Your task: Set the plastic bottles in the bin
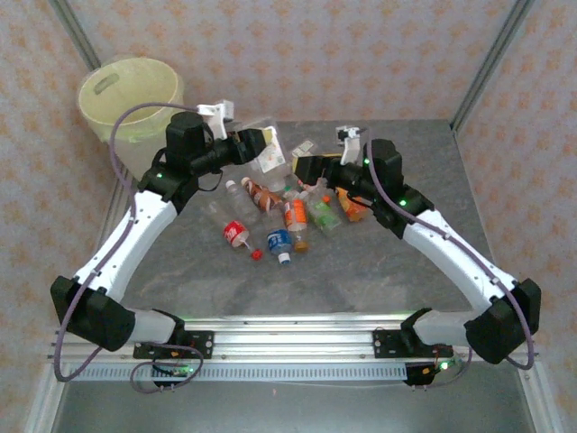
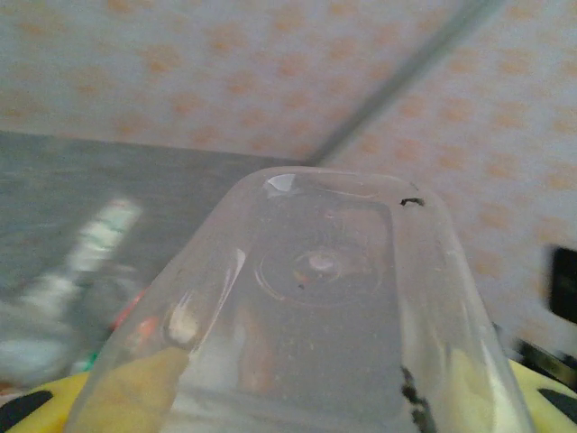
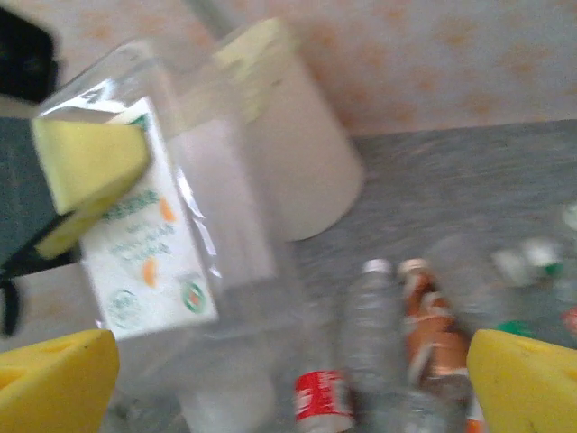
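- The step in hand is judged to be the carry. A clear bottle [image 1: 270,155] with a white, orange-printed label is grasped by the left jaws and held above the surface [image 1: 180,271], free of the heap.
- In the right wrist view a yellow pad [image 3: 86,167] is seen pressed on the label. In the left wrist view the bottle's base [image 2: 325,266] is seen end-on.
- In the top view the bin [image 1: 135,61] lies at about 10 o'clock from the held bottle, at the far-left corner of the surface. Whether it stands on the surface or beside it cannot be told.
- The bottle is best swung toward 10 o'clock above the height of the rim. It should be let go only when it is wholly over the opening, since so light a bottle is likely to bounce off the rim.
- The grip is best held firm but not tightened, as the thin clear wall is judged likely to buckle or slip.
- A purple cable [image 1: 122,122] loops beside the bin, so snagging on the rim should be guarded against.
- The right jaws are released, with nothing between them, at about 4 o'clock just beside the held bottle. They are best kept apart from the left arm's swing.
- The other bottles [image 1: 296,216] lie heaped at about 6 o'clock, with a red-capped bottle at the heap's near edge.
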`<state>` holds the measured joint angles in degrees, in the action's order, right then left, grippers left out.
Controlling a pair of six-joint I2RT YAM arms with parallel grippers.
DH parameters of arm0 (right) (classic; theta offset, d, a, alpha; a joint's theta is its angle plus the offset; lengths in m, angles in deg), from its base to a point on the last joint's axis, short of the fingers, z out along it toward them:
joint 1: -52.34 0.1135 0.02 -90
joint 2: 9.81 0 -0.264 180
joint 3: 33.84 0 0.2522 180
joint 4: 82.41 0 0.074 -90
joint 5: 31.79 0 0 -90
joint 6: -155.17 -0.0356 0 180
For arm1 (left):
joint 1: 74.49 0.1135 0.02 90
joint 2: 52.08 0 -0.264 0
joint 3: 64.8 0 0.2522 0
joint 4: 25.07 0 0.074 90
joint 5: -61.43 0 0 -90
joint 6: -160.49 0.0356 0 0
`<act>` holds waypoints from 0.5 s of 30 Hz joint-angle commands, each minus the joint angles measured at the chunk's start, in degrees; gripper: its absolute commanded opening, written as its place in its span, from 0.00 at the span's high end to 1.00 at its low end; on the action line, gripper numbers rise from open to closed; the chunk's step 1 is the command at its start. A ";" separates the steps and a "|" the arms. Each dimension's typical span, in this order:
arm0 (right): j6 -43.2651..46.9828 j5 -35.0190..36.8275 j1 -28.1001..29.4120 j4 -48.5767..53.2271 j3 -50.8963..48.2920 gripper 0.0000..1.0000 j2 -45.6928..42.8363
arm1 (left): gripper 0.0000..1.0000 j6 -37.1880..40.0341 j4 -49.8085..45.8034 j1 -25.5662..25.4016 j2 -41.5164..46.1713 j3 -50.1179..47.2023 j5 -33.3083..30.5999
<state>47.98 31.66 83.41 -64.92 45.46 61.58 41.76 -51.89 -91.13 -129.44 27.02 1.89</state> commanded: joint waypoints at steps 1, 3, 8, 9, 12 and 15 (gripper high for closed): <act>2.71 18.37 -0.77 7.58 -1.48 0.01 -1.21 | 0.58 2.85 -10.29 1.99 2.26 2.86 -17.74; 0.60 25.35 -1.81 12.04 -1.44 0.01 -0.43 | 0.58 3.73 -12.82 2.81 2.52 3.47 -23.21; -6.32 26.20 -6.95 16.64 -3.30 0.01 1.49 | 0.58 6.89 -13.26 4.64 3.72 3.83 -34.87; -6.88 26.27 -7.46 16.26 -4.29 0.01 1.47 | 0.58 7.69 -12.76 5.30 3.84 4.34 -36.56; -7.52 26.76 -8.06 14.86 -6.74 0.01 0.93 | 0.58 11.09 -10.25 6.85 3.92 6.53 -41.79; -7.68 27.12 -8.46 14.40 -8.11 0.01 0.35 | 0.58 14.94 -6.20 8.22 3.46 8.72 -46.91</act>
<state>41.88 56.12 75.37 -50.93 38.11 62.74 51.23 -63.52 -83.99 -127.95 32.18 -35.46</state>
